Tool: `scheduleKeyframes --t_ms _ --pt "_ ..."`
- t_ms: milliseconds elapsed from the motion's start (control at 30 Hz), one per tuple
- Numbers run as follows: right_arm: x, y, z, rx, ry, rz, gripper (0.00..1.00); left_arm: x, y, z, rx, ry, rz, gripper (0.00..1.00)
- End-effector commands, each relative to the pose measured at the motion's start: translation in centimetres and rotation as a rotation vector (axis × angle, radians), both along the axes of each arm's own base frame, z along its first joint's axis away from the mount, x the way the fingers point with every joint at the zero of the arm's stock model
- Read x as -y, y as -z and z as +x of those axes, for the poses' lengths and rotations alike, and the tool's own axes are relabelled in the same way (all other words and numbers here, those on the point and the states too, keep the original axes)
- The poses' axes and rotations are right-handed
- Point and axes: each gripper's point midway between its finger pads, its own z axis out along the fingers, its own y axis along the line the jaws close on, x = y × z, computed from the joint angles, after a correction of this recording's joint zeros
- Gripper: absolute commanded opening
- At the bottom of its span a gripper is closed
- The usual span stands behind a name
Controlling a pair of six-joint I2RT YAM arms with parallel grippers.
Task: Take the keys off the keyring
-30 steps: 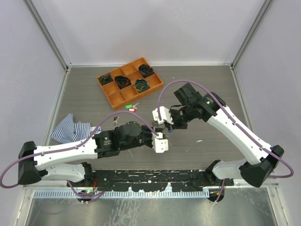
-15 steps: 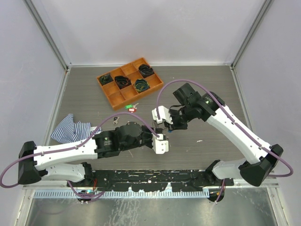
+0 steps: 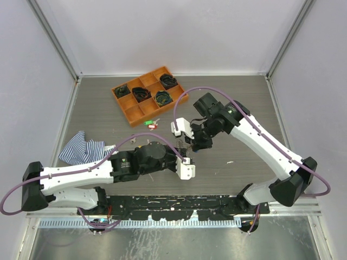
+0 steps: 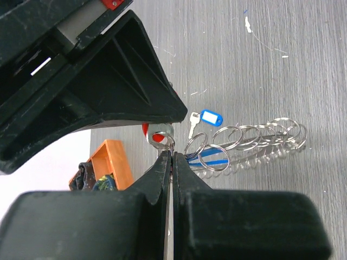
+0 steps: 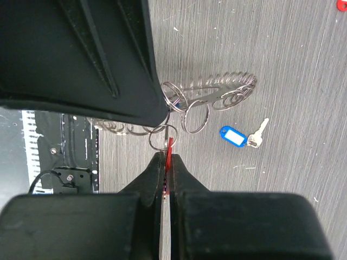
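Top external view, left to right: striped cloth (image 3: 81, 147) bunched at the left edge of the surface (image 3: 244, 108). Orange tray (image 3: 142, 112) sits at the back with black coiled bundles (image 3: 162, 98) in several compartments. Loose tagged keys (image 3: 151, 123), one green and one red, lie just in front of the tray. Mid-surface the two arms meet tip to tip. Left wrist view: left claw (image 4: 169, 155) is closed, fingertips pinching a small split ring at the end of the keyring (image 4: 244, 142). The keyring's silvery loops run off to the right of the claw above the surface; can't tell if they lie flat or hang partly lifted. Right wrist view: right claw (image 5: 165, 157) is closed on a red tag (image 5: 169, 147), held edge-on between its fingers, right under that same small ring. Blue-tagged key (image 4: 203, 118) lies loose on the surface, near the keyring loops, not attached.
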Motion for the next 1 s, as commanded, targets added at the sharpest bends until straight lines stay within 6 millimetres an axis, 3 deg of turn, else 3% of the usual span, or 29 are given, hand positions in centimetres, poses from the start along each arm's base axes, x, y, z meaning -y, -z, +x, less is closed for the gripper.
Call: scheduleKeyframes --t_ms 0,633,967 --pt "-1.0 -1.6 0.5 -0.006 0.04 0.041 0.01 0.7 -2.5 0.1 0.056 0.009 -0.049 0.0" --pt "-1.3 -2.5 -0.3 -0.032 0.027 0.065 0.01 0.3 -1.5 1.2 0.08 -0.052 0.009 0.0" --pt "-1.6 -2.5 -1.8 -0.042 -0.029 0.08 0.01 0.4 -1.4 1.1 0.041 -0.064 -0.022 0.0"
